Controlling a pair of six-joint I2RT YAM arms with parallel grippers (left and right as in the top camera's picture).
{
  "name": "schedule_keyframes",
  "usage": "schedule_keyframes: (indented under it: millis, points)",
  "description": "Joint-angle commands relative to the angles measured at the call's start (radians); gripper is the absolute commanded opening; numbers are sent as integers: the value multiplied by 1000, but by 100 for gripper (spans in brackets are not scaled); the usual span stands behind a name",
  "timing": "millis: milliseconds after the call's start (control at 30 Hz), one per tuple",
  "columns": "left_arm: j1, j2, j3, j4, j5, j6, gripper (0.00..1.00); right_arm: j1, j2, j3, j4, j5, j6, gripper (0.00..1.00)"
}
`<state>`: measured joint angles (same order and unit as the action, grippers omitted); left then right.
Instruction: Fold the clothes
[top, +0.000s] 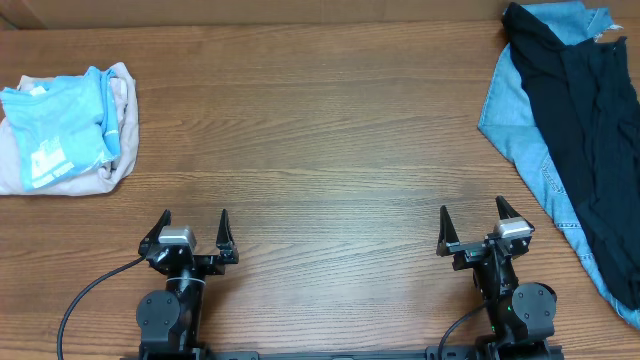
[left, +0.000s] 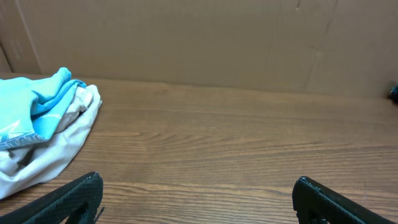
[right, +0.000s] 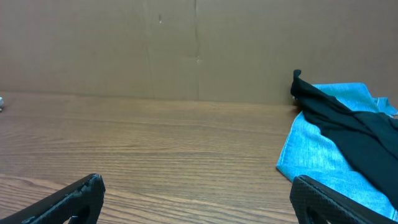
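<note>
Garments: 1 blue T-shirt (top: 60, 125) atop 1 beige trousers (top: 18, 165); left pincer (top: 194, 216) & right pincer (top: 471, 208) both apart.

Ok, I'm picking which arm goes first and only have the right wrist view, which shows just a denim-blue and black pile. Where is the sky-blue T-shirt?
Observer: The sky-blue T-shirt lies crumpled at the far left of the table.
Operator: Lying on bare wood?
Observer: No, it sits on top of a beige garment.
Operator: Anything held on that side?
Observer: No, the left gripper is open, jaws empty, apart from both garments.
</note>
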<state>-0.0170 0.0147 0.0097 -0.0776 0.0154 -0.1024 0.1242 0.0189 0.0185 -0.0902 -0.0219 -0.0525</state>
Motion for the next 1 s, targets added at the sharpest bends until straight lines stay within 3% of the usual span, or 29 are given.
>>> schedule_keyframes:
  millis: [0, 967]
  points:
    - [10, -11, -5, 3, 10, -10, 100, -1, 1, -10, 7, -2, -1, 100]
    - [10, -11, -5, 3, 10, -10, 100, -1, 1, -10, 7, -2, -1, 100]
